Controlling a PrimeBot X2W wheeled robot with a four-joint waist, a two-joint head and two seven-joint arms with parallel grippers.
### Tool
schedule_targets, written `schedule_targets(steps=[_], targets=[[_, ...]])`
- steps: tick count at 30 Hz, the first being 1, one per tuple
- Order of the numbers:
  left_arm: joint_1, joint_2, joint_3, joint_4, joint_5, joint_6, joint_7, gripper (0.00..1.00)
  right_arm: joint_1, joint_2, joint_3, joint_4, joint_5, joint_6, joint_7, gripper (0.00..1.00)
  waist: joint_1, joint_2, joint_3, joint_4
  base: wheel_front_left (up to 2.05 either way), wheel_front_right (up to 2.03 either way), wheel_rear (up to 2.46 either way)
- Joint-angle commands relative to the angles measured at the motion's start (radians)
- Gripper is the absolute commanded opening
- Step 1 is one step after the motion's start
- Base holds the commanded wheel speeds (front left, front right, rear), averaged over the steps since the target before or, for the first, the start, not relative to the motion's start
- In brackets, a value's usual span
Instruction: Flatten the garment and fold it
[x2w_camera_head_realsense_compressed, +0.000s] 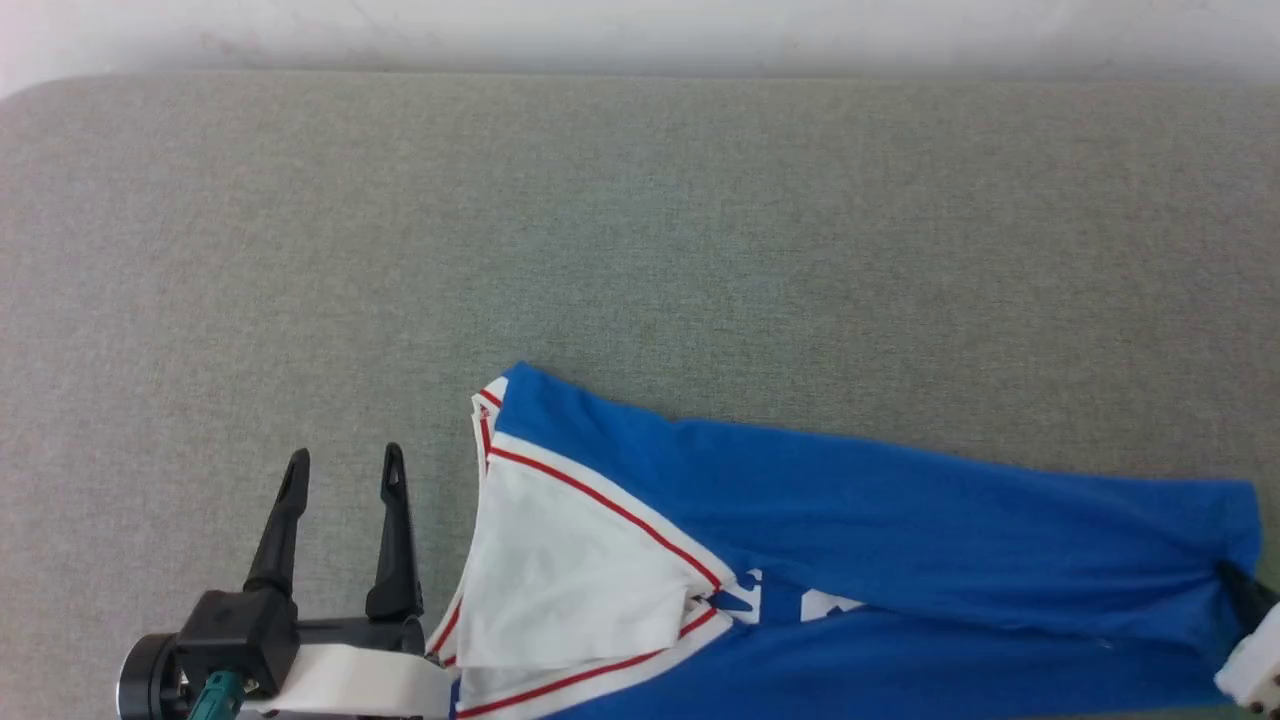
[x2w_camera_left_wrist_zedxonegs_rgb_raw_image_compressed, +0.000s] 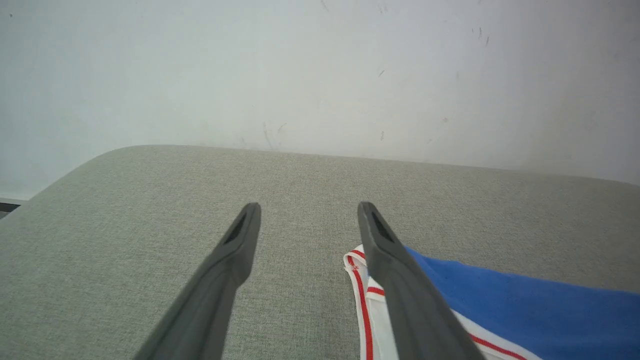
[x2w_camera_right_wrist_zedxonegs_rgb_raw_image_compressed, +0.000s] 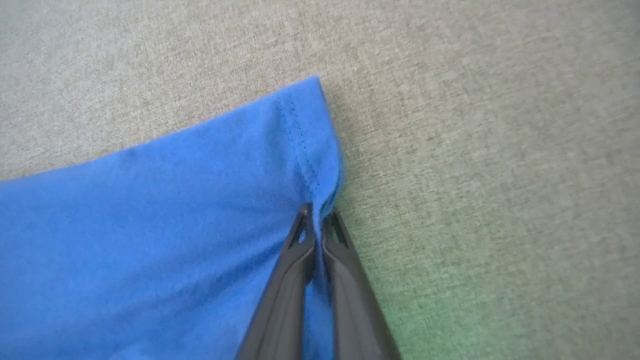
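Head view: the garment (x2w_camera_head_realsense_compressed: 900, 530) lies along the near edge of the tabletop (x2w_camera_head_realsense_compressed: 640, 250), its lower part cut off. The left gripper (x2w_camera_head_realsense_compressed: 345, 455) sits beside it, jaws wide apart and empty. The right gripper (x2w_camera_right_wrist_zedxonegs_rgb_raw_image_compressed: 319, 212) is largely hidden, jaws pinching the blue hem.

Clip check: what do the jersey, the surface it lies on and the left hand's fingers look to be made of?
Jersey: soft knit fabric, matte, probably cotton or polyester; a stitched hem and soft creases show.
Surface: grey-green woven upholstery cloth, matte, with a visible weave; what lies beneath is hidden.
Fingers of the left hand: dark moulded plastic, it seems, smooth with a dull sheen.
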Motion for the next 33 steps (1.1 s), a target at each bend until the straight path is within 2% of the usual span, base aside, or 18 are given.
schedule_targets(steps=[1, 8, 12, 17, 21, 25, 29, 33], targets=[[-0.006, 0.006, 0.004, 0.001, 0.011, 0.007, -0.008, 1.00, -0.018, -0.014, -0.020, 0.013, -0.015, -0.003, -0.011, 0.00, 0.0000, -0.0001, -0.012, -0.011, 0.00, 0.00, 0.00], [0.000, 0.022, -0.012, 0.032, 0.028, 0.004, -0.002, 1.00, -0.041, -0.126, -0.160, 0.029, -0.087, -0.003, -0.037, 0.00, 0.0000, -0.0001, -0.053, -0.024, 0.00, 0.00, 0.00], [0.008, 0.024, -0.020, 0.049, 0.031, 0.005, 0.000, 1.00, -0.032, -0.128, -0.136, 0.003, -0.070, -0.003, -0.017, 0.00, 0.0000, -0.0001, -0.073, -0.029, 0.00, 0.00, 0.00], [0.017, 0.018, -0.027, 0.064, 0.020, -0.002, -0.001, 1.00, 0.001, -0.075, 0.024, -0.111, -0.022, -0.003, 0.025, 0.00, 0.0000, -0.0001, -0.096, -0.036, 0.00, 0.00, 0.00], [0.022, 0.013, -0.027, 0.074, 0.010, -0.007, -0.002, 1.00, 0.005, -0.012, 0.219, -0.219, 0.016, -0.003, 0.070, 0.00, 0.0000, -0.0001, -0.111, -0.041, 0.00, 0.00, 0.00], [0.015, 0.008, -0.030, 0.080, 0.005, -0.014, -0.003, 1.00, -0.034, 0.022, 0.412, -0.298, 0.051, -0.003, 0.097, 0.00, 0.0000, -0.0001, -0.113, -0.041, 0.00, 0.00, 0.00], [-0.006, 0.004, -0.036, 0.083, 0.003, -0.022, -0.002, 1.00, -0.094, 0.048, 0.556, -0.323, 0.069, -0.003, 0.104, 0.00, 0.0000, -0.0001, -0.097, -0.028, 0.00, 0.00, 0.00], [-0.019, -0.002, -0.036, 0.087, -0.001, -0.026, -0.002, 1.00, -0.155, 0.072, 0.649, -0.299, 0.079, -0.003, 0.104, 0.00, 0.0000, -0.0001, -0.076, -0.008, 0.00, 0.00, 0.00]])
